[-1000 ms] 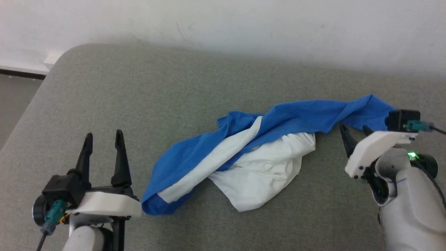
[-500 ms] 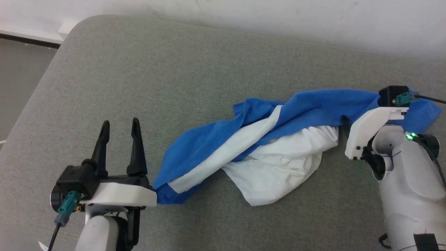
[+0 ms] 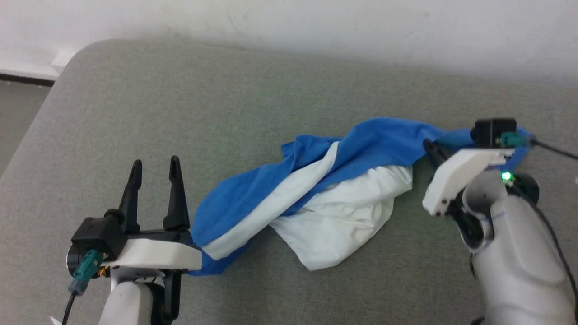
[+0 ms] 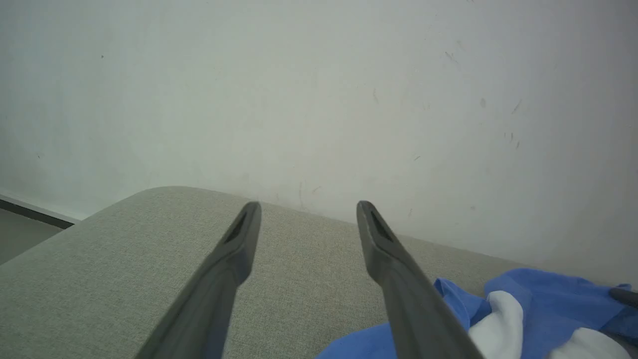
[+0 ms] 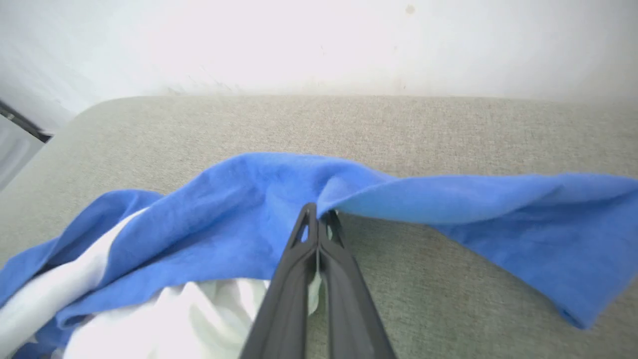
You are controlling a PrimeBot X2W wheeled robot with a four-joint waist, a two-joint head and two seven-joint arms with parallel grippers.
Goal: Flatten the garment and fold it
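Our right gripper [image 5: 317, 218] is clenched, fingers pressed together on a fold of blue sleeve partway along the right part of the shirt [image 3: 316, 194]. Our left gripper [image 3: 153, 164] is spread wide and holds nothing; its fingers point up the cushion [image 3: 216, 108], with its body just beside the shirt's near blue end. The shirt lies bunched and twisted in a slanting band across the cushion, white body crumpled beneath the blue. We judge that flattening has only begun, with one fold taken and no folding possible yet. Next, we think, the left gripper must turn to the near end and pinch it, so both arms can draw the cloth apart.
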